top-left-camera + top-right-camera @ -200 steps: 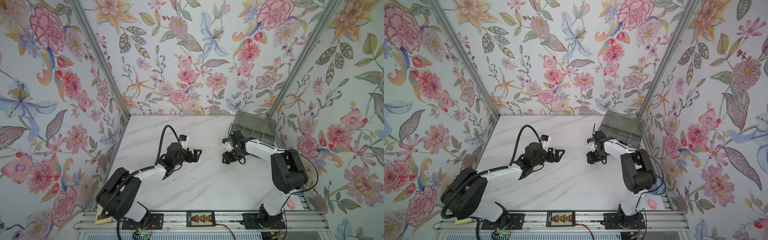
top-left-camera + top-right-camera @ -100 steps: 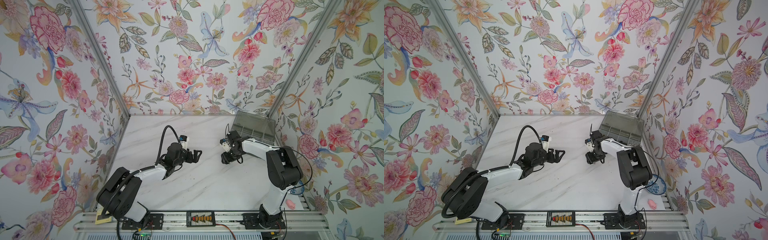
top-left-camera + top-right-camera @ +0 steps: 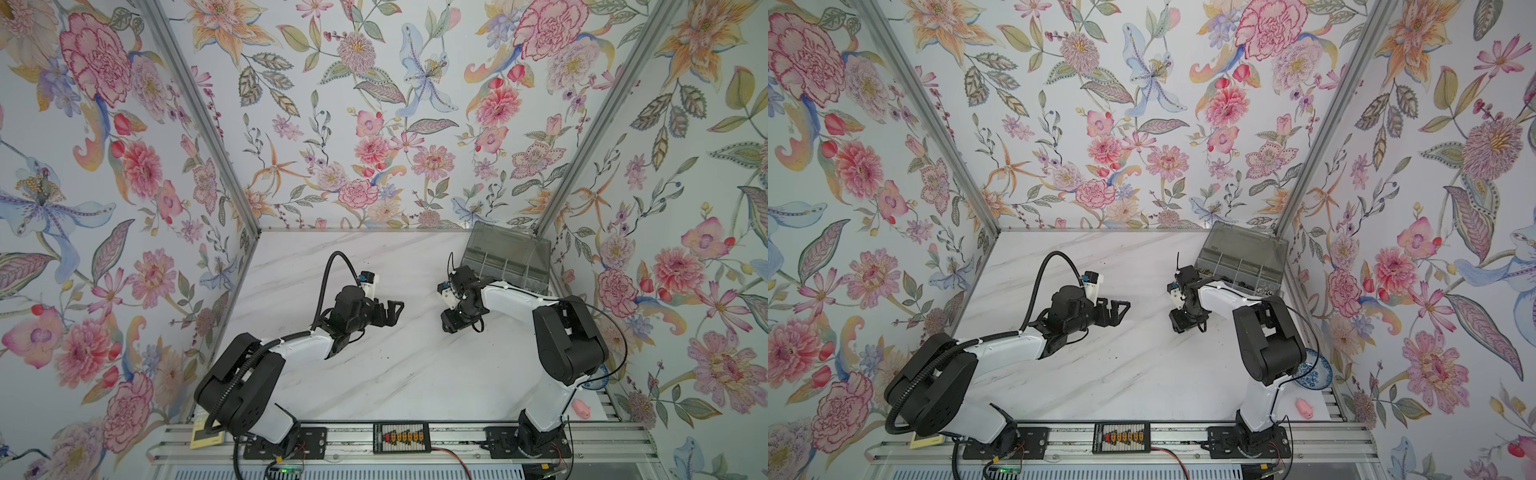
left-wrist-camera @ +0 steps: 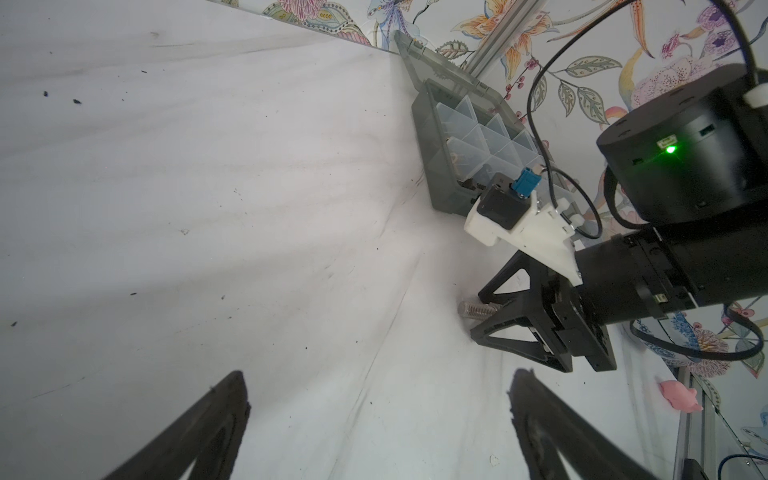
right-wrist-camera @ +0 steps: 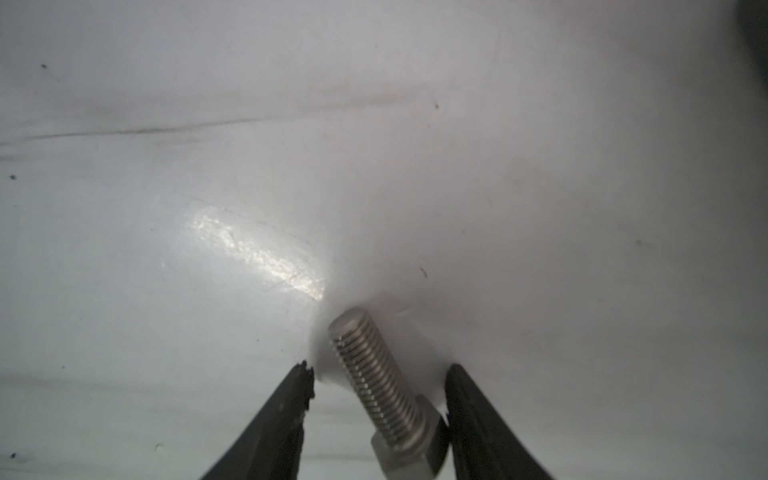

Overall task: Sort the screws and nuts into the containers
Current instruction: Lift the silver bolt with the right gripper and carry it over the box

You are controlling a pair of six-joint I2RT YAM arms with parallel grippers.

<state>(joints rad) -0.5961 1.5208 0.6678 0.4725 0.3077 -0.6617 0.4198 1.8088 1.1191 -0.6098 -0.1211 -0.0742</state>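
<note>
Two high top views facing down (nearly identical), wrist cameras close over the table [image 3: 415, 374]

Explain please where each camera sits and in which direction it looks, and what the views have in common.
Top views: high above the front, looking down at the marble table; both arms, left gripper, right gripper and organiser box show.
Left wrist: low on the left arm, facing across the table at the right gripper; its own open fingers frame the picture.
Right wrist: just above the table; its fingers flank the silver bolt.
Shared: both wrist views show that bolt.
</note>
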